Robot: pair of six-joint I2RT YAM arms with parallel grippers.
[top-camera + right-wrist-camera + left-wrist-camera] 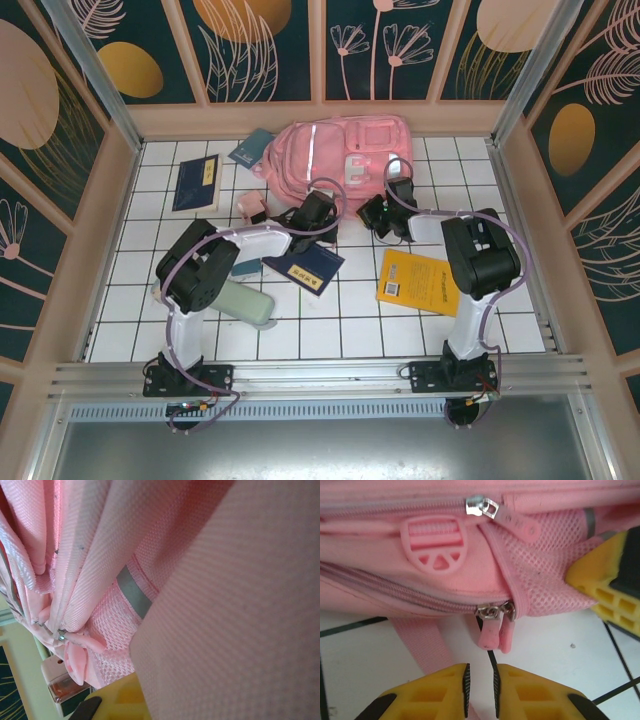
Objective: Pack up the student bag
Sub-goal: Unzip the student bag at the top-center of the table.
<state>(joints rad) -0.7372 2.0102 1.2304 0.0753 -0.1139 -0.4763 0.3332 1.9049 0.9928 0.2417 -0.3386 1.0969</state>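
The student bag [330, 150], a big pink backpack, lies at the back of the tiled table. My left gripper [320, 210] is at its near edge. In the left wrist view its yellow fingers [435, 692] stand a narrow gap apart with nothing between them, just short of two pink zipper pulls [492, 630] hanging from the bag's closed zipper. My right gripper [386, 208] is at the bag's near right side. Pink fabric [225, 605] runs over one yellow finger [117, 700] and hides the other. That gripper's finger [607, 592] also presses at the mesh pocket.
A dark blue book [305, 266] lies under the left arm and another [196, 182] at the left. A teal book [252, 147] is by the bag. A yellow book [418, 280], a green pouch [240, 302] and a small pink case [250, 207] lie around.
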